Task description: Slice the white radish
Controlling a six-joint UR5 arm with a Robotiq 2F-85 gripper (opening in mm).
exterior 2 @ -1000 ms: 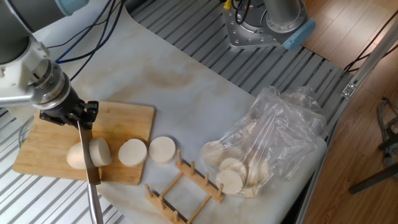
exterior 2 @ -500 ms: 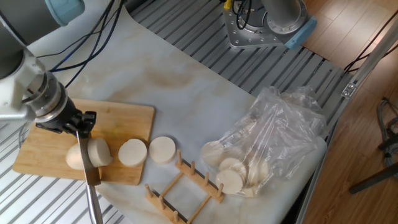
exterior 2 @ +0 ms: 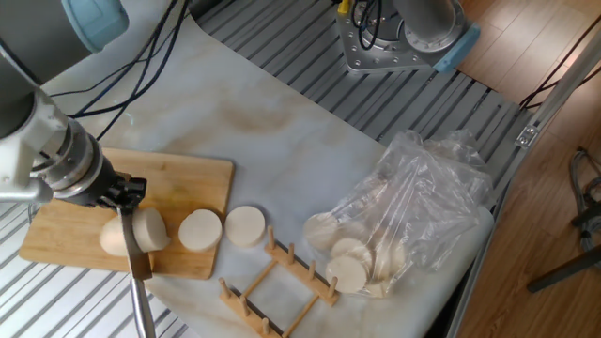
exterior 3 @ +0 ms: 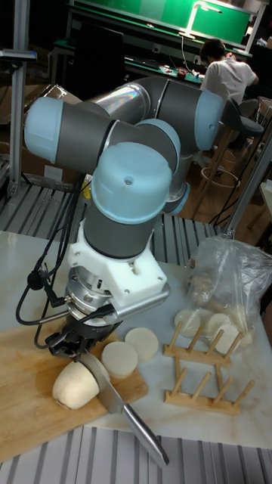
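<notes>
The white radish lies on its side on the cutting board, near the board's front edge. It is a thick, smooth, cream-white stub with a rounded end pointing toward the board's left edge. A knife stands in it, blade down, parting a fat round disc from the stub; the disc leans against the right face of the blade. In the tall fixed view the stub looks matte and slightly yellowish, its dome end blunt.

The knife's dark blade runs toward the front edge of the table, and its bright metal handle sticks out past the board. The pincer reaches for the blade's far end from above, its black fingers not yet gripping the steel.

A second disc sits at the board's right front corner, flat face up, and a third disc lies just off the board on the white marbled sheet covering the table. The board is pale bamboo with a fine grain and rounded corners.

Near the front edge of the sheet stands a wooden rack of thin pegs. To its right lies a crumpled clear plastic bag holding pale round slices.
</notes>
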